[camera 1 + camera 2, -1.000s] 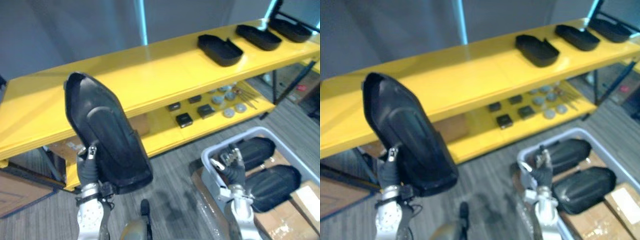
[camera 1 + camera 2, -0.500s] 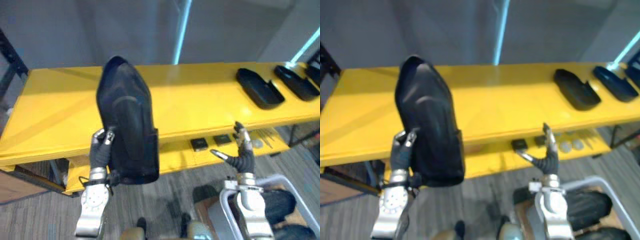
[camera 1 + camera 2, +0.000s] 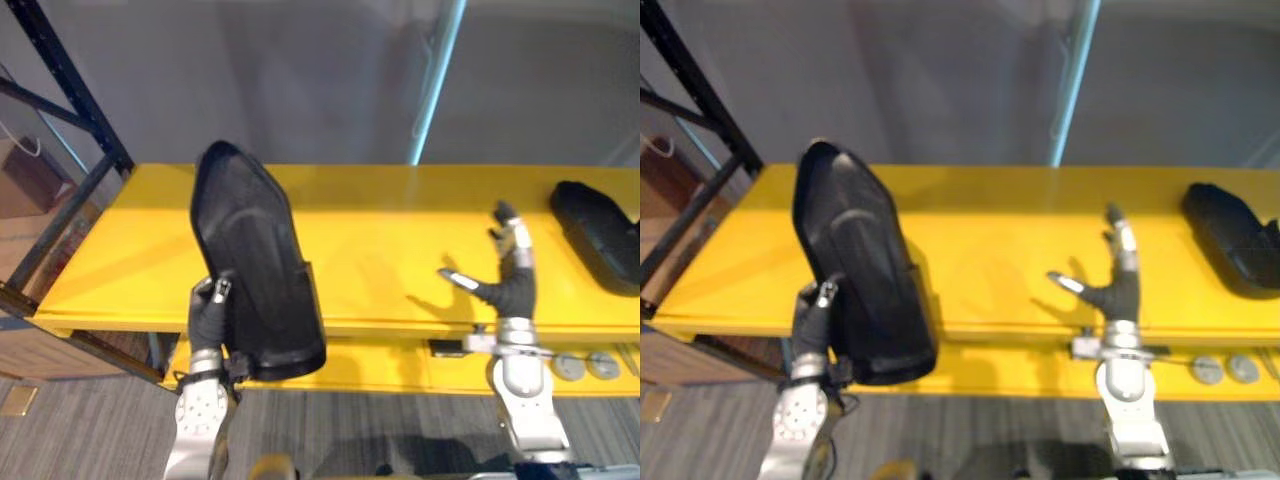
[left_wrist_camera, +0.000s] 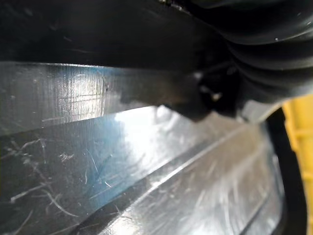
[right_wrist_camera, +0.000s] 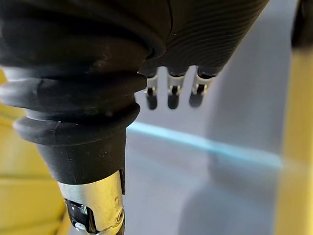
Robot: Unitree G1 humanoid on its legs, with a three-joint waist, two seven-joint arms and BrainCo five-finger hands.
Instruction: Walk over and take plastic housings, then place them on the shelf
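Housing [image 3: 255, 265] of black plastic held up in front of a yellow shelf [image 3: 380, 225].
Left hand [image 3: 207, 312] clasps the housing's lower part, thumb curled against its face, so the long dark shell stands nearly upright. Its top rises over the shelf's upper board and its lower end hangs below the front edge. Right hand [image 3: 512, 288] is raised to the right and empty — fingers straight and spread, thumb out sideways. A second housing [image 3: 600, 235] lies on the upper board at the far right — well apart from both hands.
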